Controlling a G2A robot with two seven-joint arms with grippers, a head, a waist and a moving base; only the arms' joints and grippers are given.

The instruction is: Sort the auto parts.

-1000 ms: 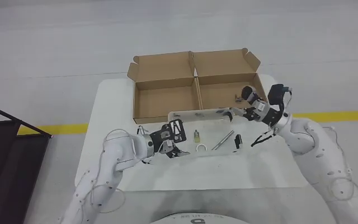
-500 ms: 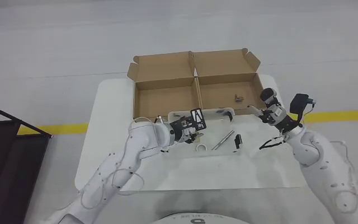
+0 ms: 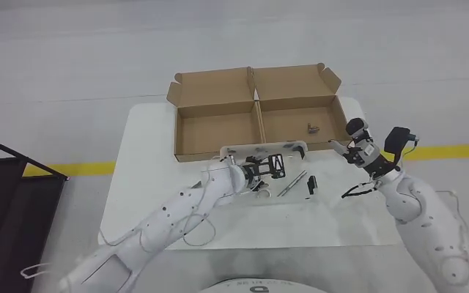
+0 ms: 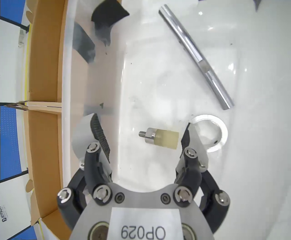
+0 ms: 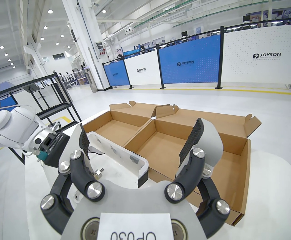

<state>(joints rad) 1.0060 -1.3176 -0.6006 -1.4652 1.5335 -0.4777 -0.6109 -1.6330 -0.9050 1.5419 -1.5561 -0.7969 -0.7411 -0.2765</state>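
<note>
The left gripper (image 4: 142,126) is hovering spread wide inside the clear tray (image 4: 66,75), its fingers straddling a threaded stud (image 4: 160,138). A metal ring (image 4: 222,127) is lying just beside one fingertip, a steel rod (image 4: 195,56) farther off. The right gripper (image 5: 141,126) is hanging released and empty near the cardboard box (image 5: 236,163) corner.

White round-cornered table (image 3: 146,161) on a pale grey hall floor (image 3: 88,51), which is crossed by a yellow line (image 3: 73,169); a black rack (image 3: 29,220) stands near one end of the table. Beyond are blue and white partition panels (image 5: 188,66) in black frames, a white column (image 5: 84,45), and round ceiling lights (image 5: 48,11) overhead.
</note>
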